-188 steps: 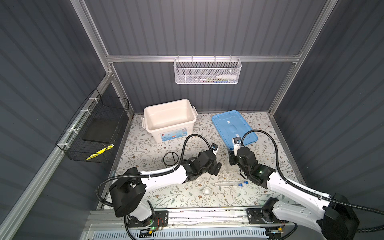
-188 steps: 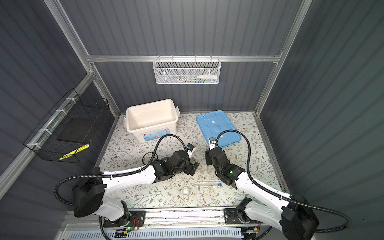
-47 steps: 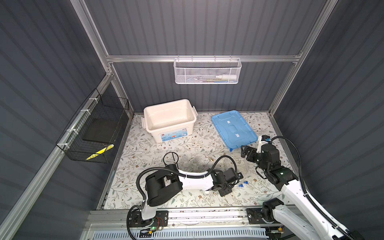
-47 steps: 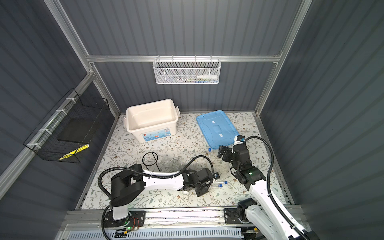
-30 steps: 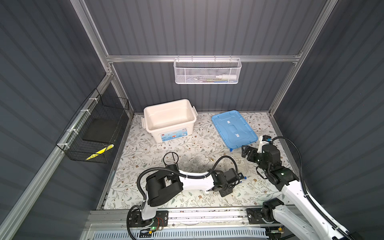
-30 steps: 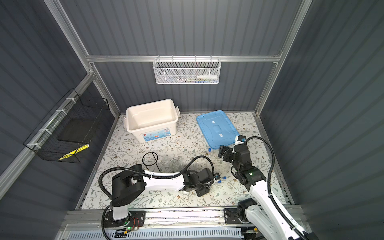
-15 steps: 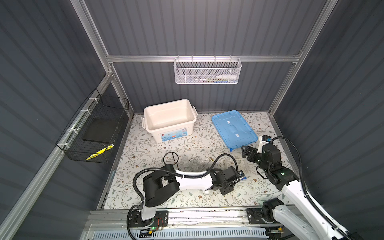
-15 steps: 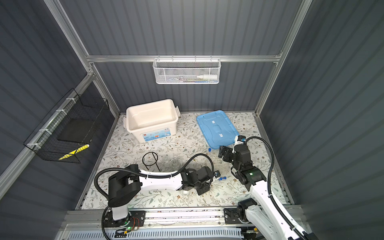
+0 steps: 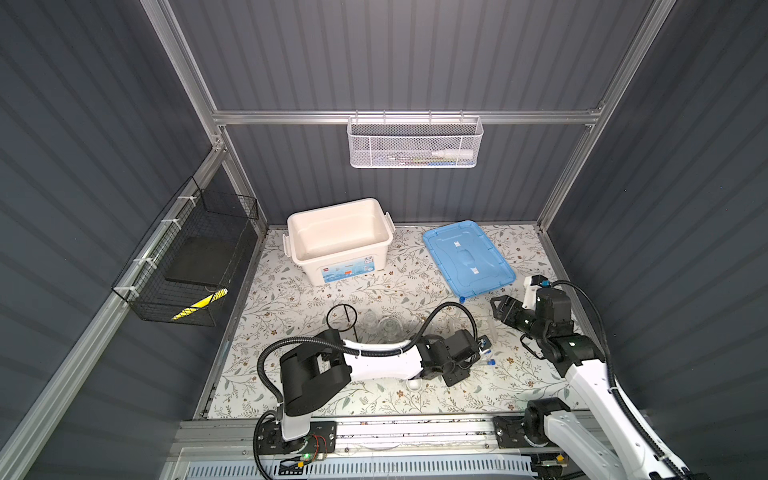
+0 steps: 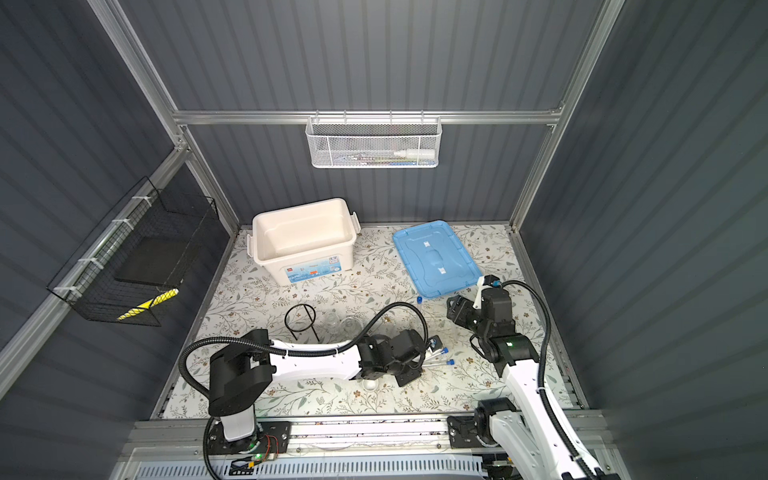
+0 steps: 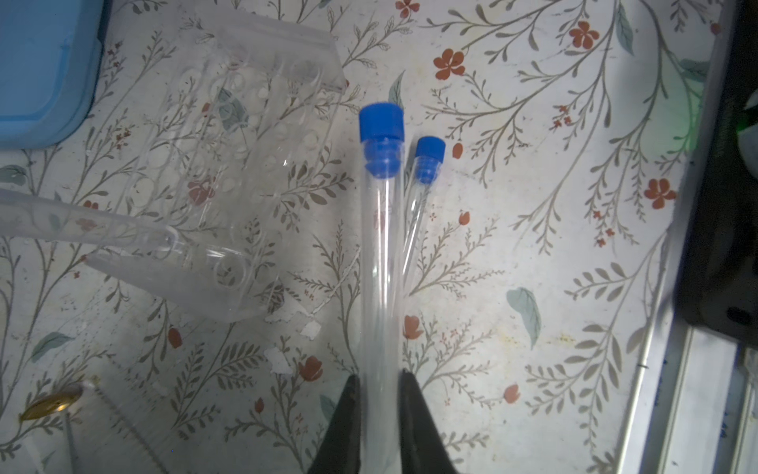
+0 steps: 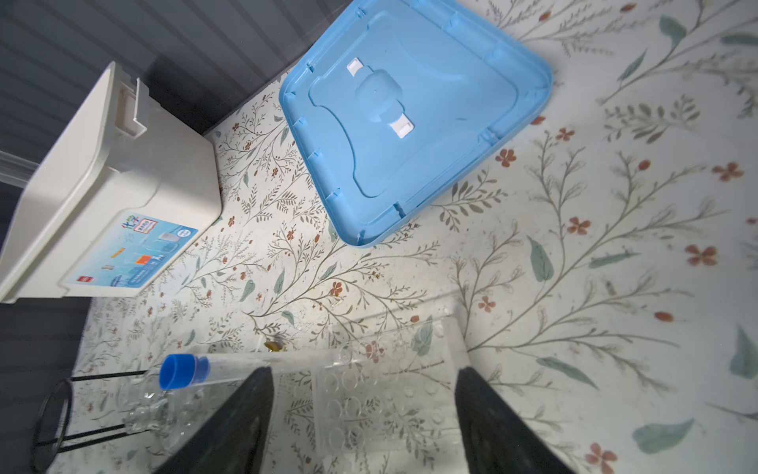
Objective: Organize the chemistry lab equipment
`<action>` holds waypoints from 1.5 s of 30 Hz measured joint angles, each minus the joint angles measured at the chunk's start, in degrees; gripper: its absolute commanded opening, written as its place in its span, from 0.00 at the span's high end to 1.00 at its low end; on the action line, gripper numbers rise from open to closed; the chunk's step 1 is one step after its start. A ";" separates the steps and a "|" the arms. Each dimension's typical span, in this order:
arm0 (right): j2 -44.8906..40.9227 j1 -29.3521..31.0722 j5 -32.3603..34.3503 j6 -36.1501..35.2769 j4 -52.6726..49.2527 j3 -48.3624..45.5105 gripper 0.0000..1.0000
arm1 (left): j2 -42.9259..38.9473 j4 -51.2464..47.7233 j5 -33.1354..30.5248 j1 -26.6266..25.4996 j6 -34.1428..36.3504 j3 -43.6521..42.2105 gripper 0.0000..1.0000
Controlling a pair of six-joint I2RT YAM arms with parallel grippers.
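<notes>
My left gripper (image 11: 379, 381) is shut on a clear blue-capped test tube (image 11: 379, 246), held low over the floral mat near the front middle (image 9: 478, 353). A second capped tube (image 11: 428, 152) lies beside it on the mat. The clear tube rack (image 12: 389, 394) stands just beyond, with another tube (image 12: 180, 371) leaning out of it. My right gripper (image 12: 361, 394) is open and its fingers stand on either side of the rack, apart from it; in a top view it is at the right (image 9: 498, 309). The black ring tripod (image 9: 341, 318), clear glassware (image 9: 388, 326) and small white dish (image 9: 413, 384) sit left of the rack.
The white storage box (image 9: 340, 241) stands open at the back of the mat, with its blue lid (image 9: 467, 257) lying flat to its right, close to the rack. A white mesh basket (image 9: 415, 143) hangs on the back wall and a black one (image 9: 187, 266) on the left wall.
The left gripper has carried its tube a little toward the rack. The right arm has moved a little to the right, and its jaws have drawn closer together around the rack.
</notes>
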 measured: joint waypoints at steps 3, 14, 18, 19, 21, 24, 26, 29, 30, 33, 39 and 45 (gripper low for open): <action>0.00 -1.11 -2.19 0.42 -1.55 0.00 0.45 | 0.00 0.48 -0.37 0.00 0.00 0.00 0.85; 1.92 -4.94 -12.41 0.83 -4.33 0.00 0.50 | -3.08 3.21 -5.27 0.00 0.00 -2.54 0.85; 2.08 -6.12 -16.13 1.14 -4.98 -0.15 0.50 | -4.55 4.96 -7.67 0.00 0.02 -3.72 0.85; 2.05 -6.32 -16.92 1.31 -4.96 -0.31 0.50 | -4.72 5.33 -8.24 0.00 0.02 -3.82 0.85; 2.05 -6.62 -18.58 1.79 -4.87 -0.83 0.51 | -4.74 6.03 -9.27 0.00 0.07 -3.93 0.85; 2.05 -6.91 -20.98 2.95 -4.24 -2.14 0.52 | -4.74 7.13 -10.67 0.00 0.09 -4.22 0.85; 2.08 -7.06 -22.36 3.69 -3.67 -3.08 0.53 | -4.74 8.11 -11.30 0.00 0.22 -4.52 0.85; 2.21 -7.17 -24.22 5.07 -2.43 -4.48 0.54 | -4.79 9.44 -12.07 0.00 0.28 -5.29 0.84; 2.29 -7.17 -24.90 5.44 -1.97 -4.87 0.54 | -4.79 9.66 -12.15 0.00 0.31 -5.44 0.84; 2.99 -7.19 -26.53 6.43 -0.74 -5.40 0.55 | -4.79 10.40 -12.28 0.00 0.50 -5.64 0.84; 5.05 -7.19 -29.53 7.72 1.20 -5.53 0.60 | -4.79 11.28 -12.50 0.00 0.68 -5.68 0.84; 6.78 -7.19 -31.87 8.07 2.14 -5.53 0.63 | -4.79 11.45 -13.18 0.00 0.68 -5.70 0.84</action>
